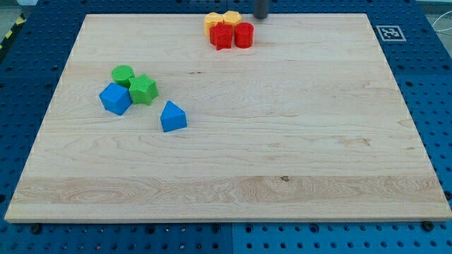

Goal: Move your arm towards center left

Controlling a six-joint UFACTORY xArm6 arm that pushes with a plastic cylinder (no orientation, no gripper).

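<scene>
My tip (260,17) at view's top, just right of yellow blocks (222,19); end effector rod holds nothing

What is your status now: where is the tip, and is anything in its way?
My tip at the view's top, right of the yellow blocks. Centre left not yet reached. Green star-shaped block and blue cube sit there.

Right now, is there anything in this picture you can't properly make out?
- My tip: the rod is cut off by the view's top edge; only its lower end shows, beside the yellow blocks.
- Yellow blocks: partly hidden behind the red blocks, shapes unclear.
- Corner marker: pattern too small to read.
</scene>
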